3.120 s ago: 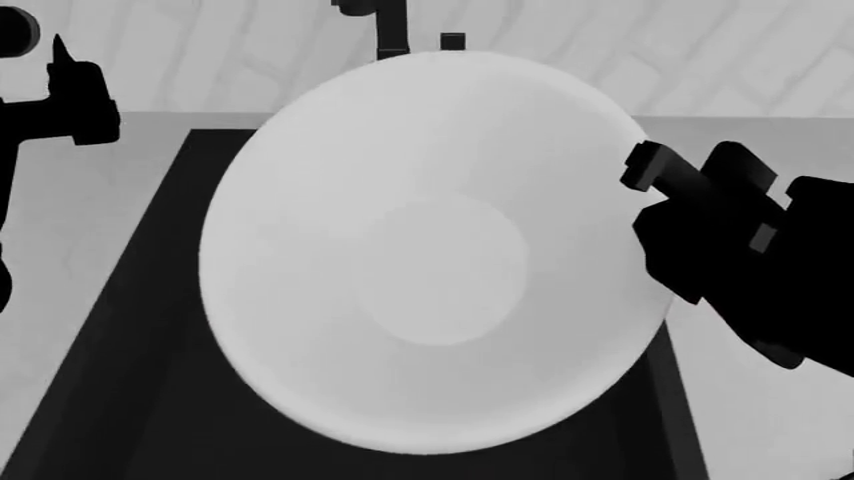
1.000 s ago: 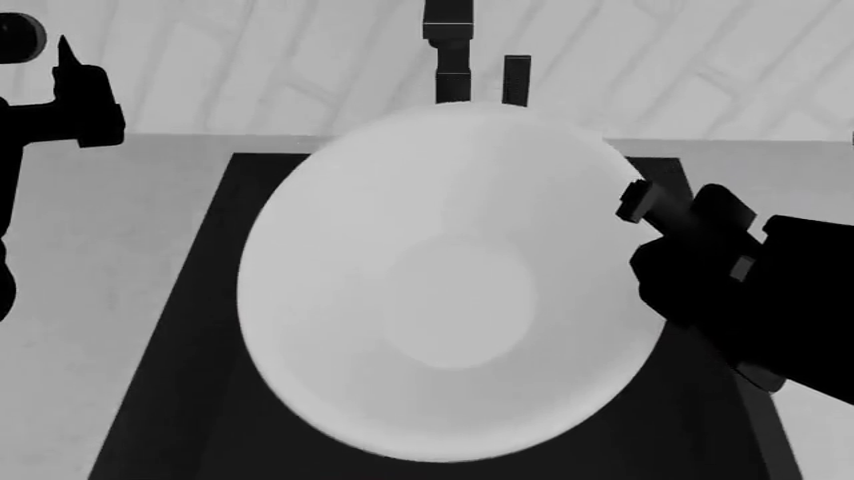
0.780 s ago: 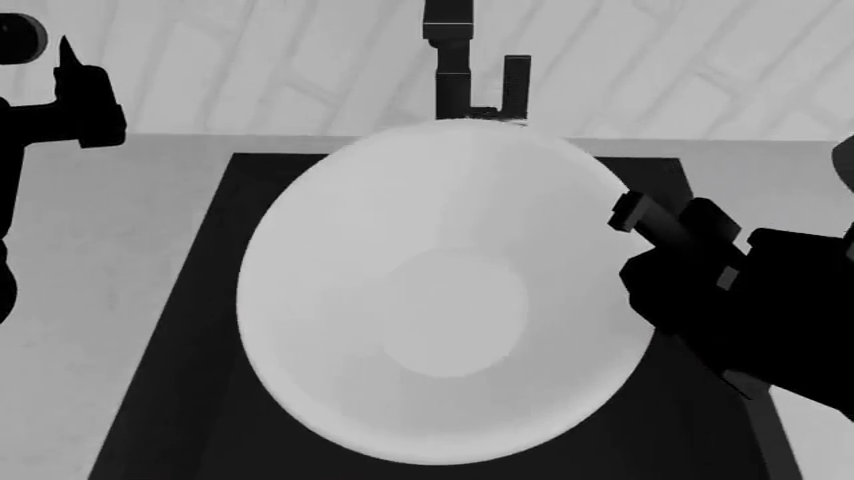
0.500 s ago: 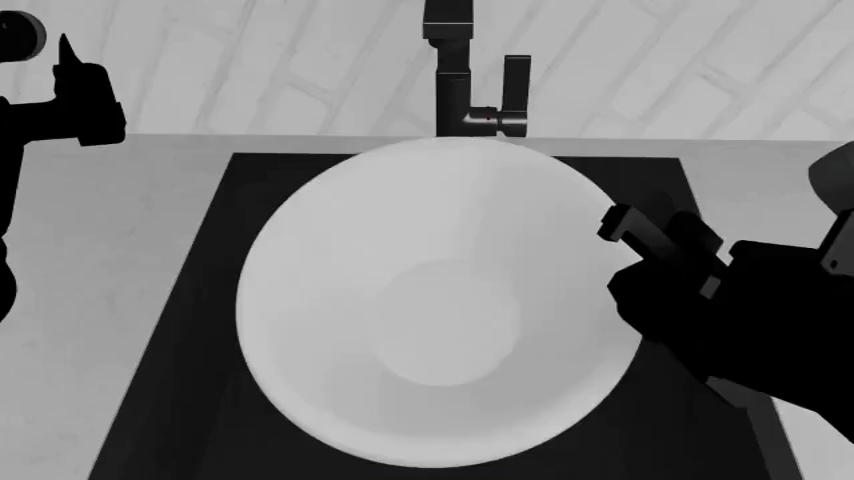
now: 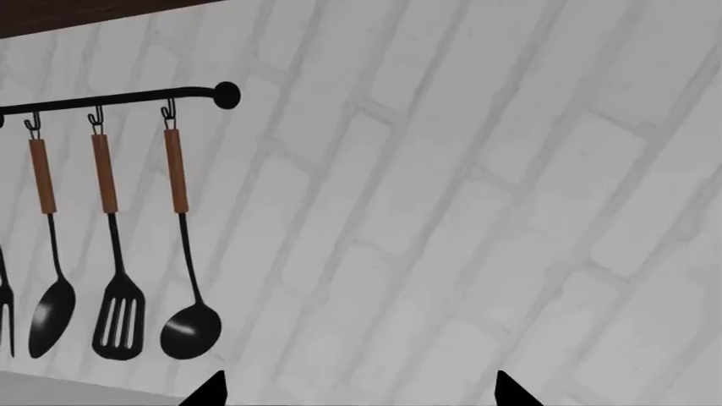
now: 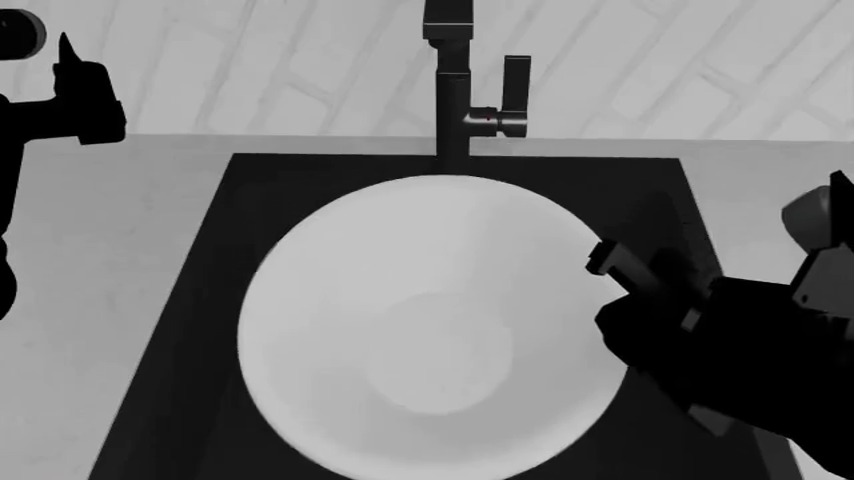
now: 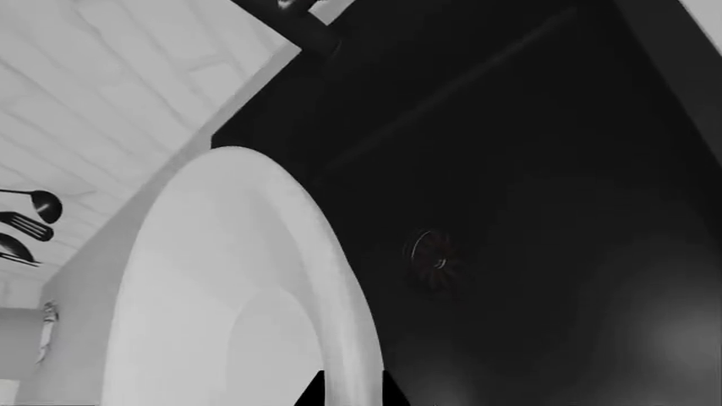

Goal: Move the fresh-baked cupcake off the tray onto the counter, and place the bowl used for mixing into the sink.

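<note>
The right tool (image 6: 617,262) stays clamped on the rim of the white mixing bowl (image 6: 427,330), which has sunk lower into the black sink (image 6: 214,300) beneath it. Release looks near. The left tool (image 6: 74,85) idles well apart over the desk (image 6: 94,260), its opening unclear.

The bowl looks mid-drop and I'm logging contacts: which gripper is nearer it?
Right. The right gripper pinches the bowl at its rim over the sink; the left gripper is raised far off, over the counter.
</note>
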